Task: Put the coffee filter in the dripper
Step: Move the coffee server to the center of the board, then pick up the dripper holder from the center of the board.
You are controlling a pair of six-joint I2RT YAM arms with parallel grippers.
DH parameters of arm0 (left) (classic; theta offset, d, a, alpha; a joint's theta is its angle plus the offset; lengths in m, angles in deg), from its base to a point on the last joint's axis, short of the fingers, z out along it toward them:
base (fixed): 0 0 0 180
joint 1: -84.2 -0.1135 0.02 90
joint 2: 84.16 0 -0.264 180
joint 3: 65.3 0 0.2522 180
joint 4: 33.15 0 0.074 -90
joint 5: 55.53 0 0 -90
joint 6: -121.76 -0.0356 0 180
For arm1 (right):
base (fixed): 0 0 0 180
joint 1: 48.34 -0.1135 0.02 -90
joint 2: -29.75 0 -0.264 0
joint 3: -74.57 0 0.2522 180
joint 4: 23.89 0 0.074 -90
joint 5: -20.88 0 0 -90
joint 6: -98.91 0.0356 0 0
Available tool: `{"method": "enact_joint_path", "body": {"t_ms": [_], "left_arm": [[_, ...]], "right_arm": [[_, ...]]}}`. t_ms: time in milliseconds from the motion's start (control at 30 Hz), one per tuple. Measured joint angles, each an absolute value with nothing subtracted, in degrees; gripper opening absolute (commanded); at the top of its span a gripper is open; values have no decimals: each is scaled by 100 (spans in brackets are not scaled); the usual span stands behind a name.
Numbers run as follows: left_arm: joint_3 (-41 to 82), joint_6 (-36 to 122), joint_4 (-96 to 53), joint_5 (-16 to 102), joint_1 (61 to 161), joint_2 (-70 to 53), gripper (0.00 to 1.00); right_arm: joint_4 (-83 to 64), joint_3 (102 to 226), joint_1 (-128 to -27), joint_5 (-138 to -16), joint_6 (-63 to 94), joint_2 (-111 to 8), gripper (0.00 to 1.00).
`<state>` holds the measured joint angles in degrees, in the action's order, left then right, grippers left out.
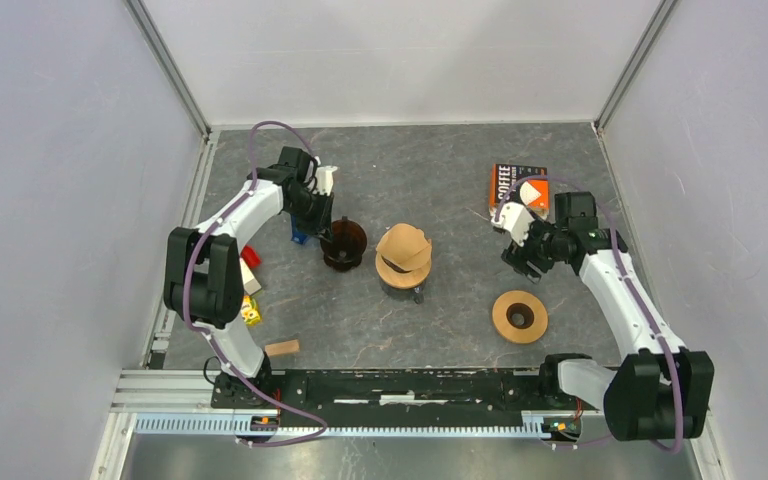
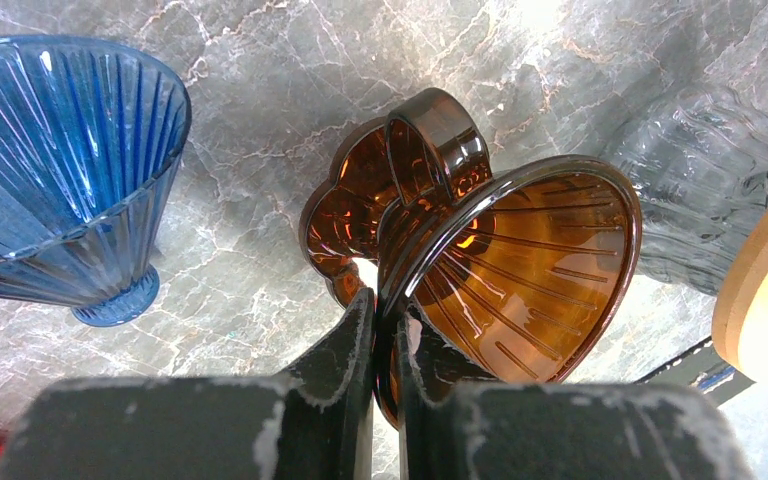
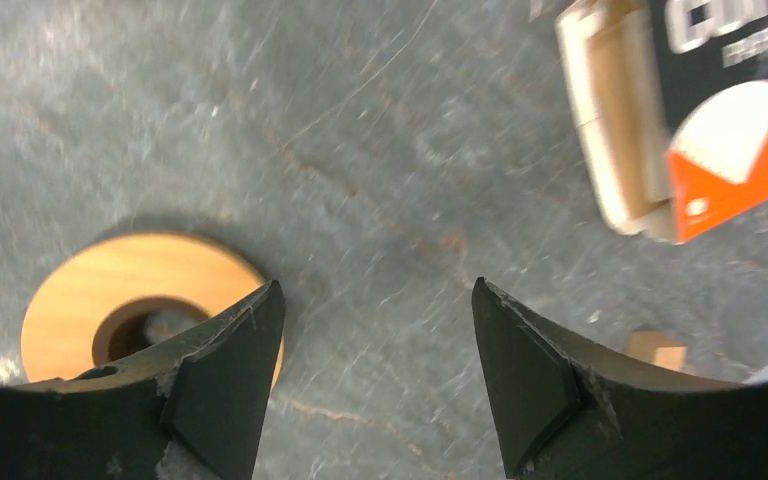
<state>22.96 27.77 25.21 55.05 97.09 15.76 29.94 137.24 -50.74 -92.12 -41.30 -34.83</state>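
Overhead, a grey marbled table walled in white, two robot arms bolted side by side at its near edge. At left, the left arm stretched toward the far corner, left gripper clamped tight on the rim of the amber dripper, one finger inside the ribbed cone, the other outside, on the handle side. At right, the right arm bent inward, right gripper spread wide and holding nothing, hanging over bare tabletop between the black coffee filter box behind it and the wooden ring nearer the bases. Tan filter paper just visible at the box's open end, well apart from the amber dripper. At centre, just beside that dripper, a tan hat-shaped cone perched on a clear glass vessel; paper or wood, impossible to tell. On the dripper's other side, close to the left arm, a blue ribbed dripper lying on its side. Along the left edge, a red block, a yellow block and, nearest the bases, a plain wooden block.
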Motion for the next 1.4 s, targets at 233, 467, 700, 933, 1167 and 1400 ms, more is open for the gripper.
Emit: {"method": "enact_joint_path", "body": {"t_ms": [233, 467, 700, 933, 1167, 1400], "left_arm": [[2395, 2783, 2331, 5494, 9709, 1686, 8], [2640, 2788, 2189, 5507, 9709, 2068, 21], [2664, 2794, 2119, 5501, 9709, 2125, 42], [2832, 2792, 2099, 5496, 9709, 2121, 64], [2992, 2788, 2082, 5472, 9709, 1882, 74], [3053, 2790, 2003, 5461, 9709, 1358, 74]], "right_arm": [[3615, 13442, -5032, -8939, -4933, -3762, 79], [3801, 13073, -5032, -8611, -5315, -3767, 79], [3792, 12856, -5032, -8535, -5446, -3972, 78], [3650, 12782, -5032, -8594, -5435, -4184, 75], [3549, 12740, -5039, -8751, -5372, -4269, 75], [3353, 12651, -5172, -8863, -5263, -4269, 68]]}}
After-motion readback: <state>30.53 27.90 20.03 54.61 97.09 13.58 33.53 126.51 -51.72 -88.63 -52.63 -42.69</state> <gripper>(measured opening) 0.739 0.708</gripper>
